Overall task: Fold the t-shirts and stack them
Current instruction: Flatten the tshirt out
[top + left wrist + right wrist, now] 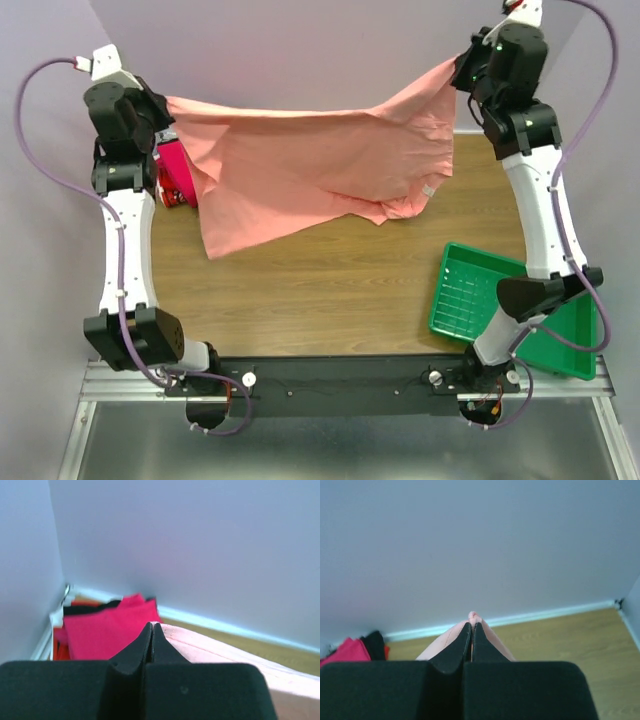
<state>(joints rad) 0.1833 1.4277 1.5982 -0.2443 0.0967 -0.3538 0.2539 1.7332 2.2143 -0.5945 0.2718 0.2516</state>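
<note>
left claw (151, 626) and right claw (471, 625) each pinch the salmon-pink t-shirt (310, 165), stretched between them.

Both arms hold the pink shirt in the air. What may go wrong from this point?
1. The right gripper pinches only a small tip of the salmon-pink t-shirt; the cloth may slip out.
2. The shirt hangs unevenly and creased, so it may land crooked.
3. Near the left gripper, the cloth hangs close to the magenta shirt and may drag it.
</note>
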